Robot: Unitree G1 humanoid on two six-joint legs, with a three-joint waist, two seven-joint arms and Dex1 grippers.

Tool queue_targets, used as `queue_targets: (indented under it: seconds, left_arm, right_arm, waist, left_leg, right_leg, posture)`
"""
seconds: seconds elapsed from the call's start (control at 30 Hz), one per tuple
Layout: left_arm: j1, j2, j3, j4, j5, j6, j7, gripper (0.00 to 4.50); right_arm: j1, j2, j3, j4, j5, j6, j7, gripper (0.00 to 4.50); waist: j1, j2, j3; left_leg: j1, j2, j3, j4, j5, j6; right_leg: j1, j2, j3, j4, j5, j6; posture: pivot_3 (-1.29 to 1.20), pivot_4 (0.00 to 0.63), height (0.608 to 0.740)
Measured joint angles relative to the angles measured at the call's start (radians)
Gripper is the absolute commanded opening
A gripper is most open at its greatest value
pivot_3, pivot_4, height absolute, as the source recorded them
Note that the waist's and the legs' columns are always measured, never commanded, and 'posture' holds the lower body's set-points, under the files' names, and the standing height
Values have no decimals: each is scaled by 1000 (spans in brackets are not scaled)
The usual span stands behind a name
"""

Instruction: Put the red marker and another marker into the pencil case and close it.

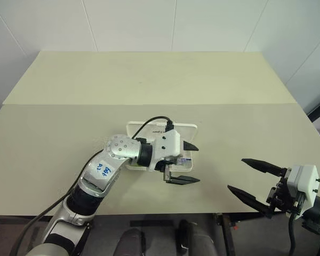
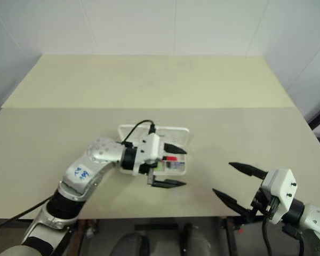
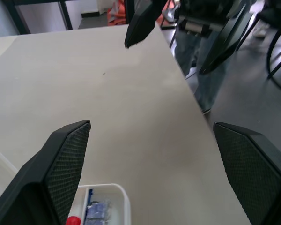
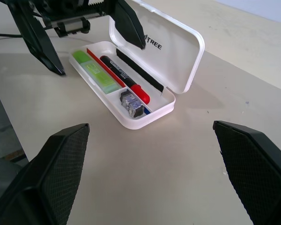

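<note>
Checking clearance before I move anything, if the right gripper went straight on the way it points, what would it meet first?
Probably the open pencil case: it lies ahead of the right gripper, bare table between. Depth is unclear.

Pencil case (image 4: 178, 51) lid up; red marker (image 4: 124, 77), green marker (image 4: 97, 71) inside, side by side.

On the surface (image 1: 69, 128) my pencil case (image 4: 178, 51) lies open at the middle with both markers (image 4: 119, 75) inside, my left tool (image 1: 181, 162) above it, my right tool (image 1: 256, 184) near-right.
</note>
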Motion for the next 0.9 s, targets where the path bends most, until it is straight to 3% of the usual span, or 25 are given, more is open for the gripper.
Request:
queue_targets:
  seconds: [0.5, 0.63, 0.9]
  left_arm:
    - [-112, 3, 335, 46, -328, 65, 39, 4468]
    - [-111, 81, 389, 103, -355, 32, -7, 4468]
    - [-83, 231, 490, 251, -360, -197, -252, 4468]
  right_arm:
    - [-77, -27, 8, 68, 4, 1, 47, 4500]
    - [-126, -27, 11, 72, 28, 3, 61, 4500]
    - [-280, -79, 34, 74, 97, 48, 72, 4500]
  waist:
    - [-1, 0, 0]
    - [-5, 0, 0]
    - [0, 0, 0]
  left_leg:
    - [1, 0, 0, 0, 4, -4]
    - [1, 0, 0, 0, 4, -4]
    - [0, 0, 3, 0, 4, -4]
  right_leg:
    - [0, 0, 0, 1, 1, -1]
    - [0, 0, 0, 2, 1, -1]
    - [0, 0, -2, 1, 0, -1]
  posture:
    - [0, 150, 740]
    - [0, 150, 740]
    - [0, 150, 740]
